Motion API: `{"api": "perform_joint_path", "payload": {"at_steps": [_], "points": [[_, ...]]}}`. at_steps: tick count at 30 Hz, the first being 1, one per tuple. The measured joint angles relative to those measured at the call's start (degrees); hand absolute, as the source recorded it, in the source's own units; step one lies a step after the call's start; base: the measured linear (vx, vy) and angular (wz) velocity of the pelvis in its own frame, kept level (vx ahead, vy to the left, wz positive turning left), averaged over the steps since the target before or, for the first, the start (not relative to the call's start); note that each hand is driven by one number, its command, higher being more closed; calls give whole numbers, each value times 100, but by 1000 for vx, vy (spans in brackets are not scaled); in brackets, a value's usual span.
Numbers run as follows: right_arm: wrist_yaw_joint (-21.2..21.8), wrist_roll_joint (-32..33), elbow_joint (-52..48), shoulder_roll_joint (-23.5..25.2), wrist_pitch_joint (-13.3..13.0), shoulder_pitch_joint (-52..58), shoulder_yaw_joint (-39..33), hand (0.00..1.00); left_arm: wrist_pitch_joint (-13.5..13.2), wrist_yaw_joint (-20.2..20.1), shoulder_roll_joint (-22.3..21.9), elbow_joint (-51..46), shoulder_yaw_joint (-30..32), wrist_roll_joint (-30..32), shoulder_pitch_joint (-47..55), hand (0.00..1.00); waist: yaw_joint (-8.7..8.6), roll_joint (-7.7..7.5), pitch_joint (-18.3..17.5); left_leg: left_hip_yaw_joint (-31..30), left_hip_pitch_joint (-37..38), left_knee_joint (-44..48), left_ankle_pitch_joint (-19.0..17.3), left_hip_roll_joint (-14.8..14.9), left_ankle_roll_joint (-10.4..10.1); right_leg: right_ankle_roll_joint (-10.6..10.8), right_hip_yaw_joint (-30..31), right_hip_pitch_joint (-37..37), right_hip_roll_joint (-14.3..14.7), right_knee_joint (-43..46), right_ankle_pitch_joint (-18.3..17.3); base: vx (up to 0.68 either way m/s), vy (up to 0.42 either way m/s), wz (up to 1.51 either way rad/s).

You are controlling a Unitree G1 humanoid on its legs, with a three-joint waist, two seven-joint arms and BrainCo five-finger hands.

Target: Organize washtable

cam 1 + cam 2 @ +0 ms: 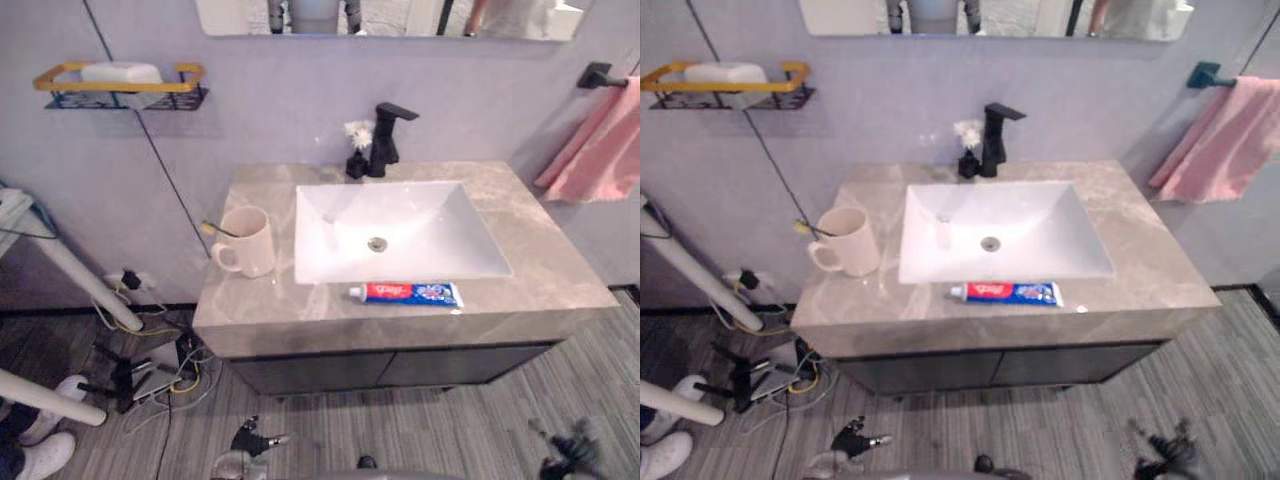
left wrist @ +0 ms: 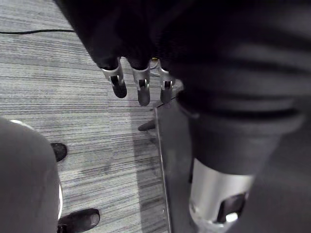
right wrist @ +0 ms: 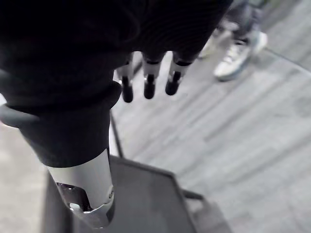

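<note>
A grey marble washtable (image 1: 250, 300) holds a white sink (image 1: 400, 235). A red, white and blue toothpaste tube (image 1: 405, 293) lies flat on the front edge, just before the sink. Left of the sink stands a cream mug (image 1: 248, 242) with a toothbrush (image 1: 218, 229) in it. My left hand (image 1: 250, 443) hangs low over the floor in front of the cabinet, and in the left wrist view its fingers (image 2: 141, 87) are straight and empty. My right hand (image 1: 568, 447) hangs low at the right, its fingers (image 3: 148, 83) relaxed and holding nothing.
A black faucet (image 1: 385, 138) and a small flower vase (image 1: 357, 150) stand behind the sink. A wall shelf (image 1: 120, 88) carries a soap bar. A pink towel (image 1: 598, 148) hangs at the right. Cables and a person's white shoes (image 1: 40, 440) lie at floor left.
</note>
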Motion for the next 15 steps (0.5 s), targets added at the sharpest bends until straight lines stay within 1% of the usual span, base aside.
{"api": "perform_joint_path", "payload": {"at_steps": [1,3,4,6,9,10,12,13,15], "points": [[-7,-93,-252,-51,-2,19,-18,0,0,-1,6,-23,1,0,24,0,-14,-3,-5,15,5,3,-1,13,-1,-11,18,0,13,0,-7,36,-41,-12],[-102,-409,-1311,-142,-11,130,-161,0,-5,-2,7,-166,1,0,139,0,-85,-10,-16,36,14,15,-3,54,-6,-29,90,-2,61,1,-19,41,-45,-11],[-105,-530,-1580,-171,-11,180,-185,0,-7,-3,4,-204,1,0,159,0,-89,-2,-20,70,20,22,-11,69,-17,-29,101,-6,77,1,-19,39,-39,-18],[-129,-962,-2514,-335,-21,319,-300,0,-17,-7,2,-264,3,0,208,0,-100,-4,-36,157,31,42,-17,106,-27,-41,140,-6,119,1,-28,28,-38,-14],[-238,-1400,-3205,-600,-53,411,-404,0,-46,-10,-10,-311,5,0,262,0,-157,-8,-37,168,41,47,-17,119,-26,-44,183,-10,140,0,-32,22,-34,-7],[-283,-1596,-3446,-695,-97,401,-411,0,-48,-13,-14,-313,5,0,294,0,-243,-19,-41,167,41,46,-17,119,-27,-49,182,-10,140,-1,-41,0,0,0],[-334,-1669,-3628,-701,-146,411,-424,0,-53,-14,-13,-340,5,0,331,0,-283,-37,-55,169,41,46,-17,120,-26,-64,181,-12,138,-8,-58,0,0,0],[-335,-1784,-3772,-702,-163,430,-429,0,-65,-26,-13,-367,4,0,363,0,-305,-60,-71,168,41,46,-17,123,-26,-113,157,-12,135,-19,-104,0,0,0],[-331,-1903,-3977,-752,-191,429,-398,0,-67,-82,-14,-378,0,0,367,0,-299,-98,-96,164,40,46,-17,129,-27,-122,45,-8,115,-18,-127,-3,-15,5]]}}
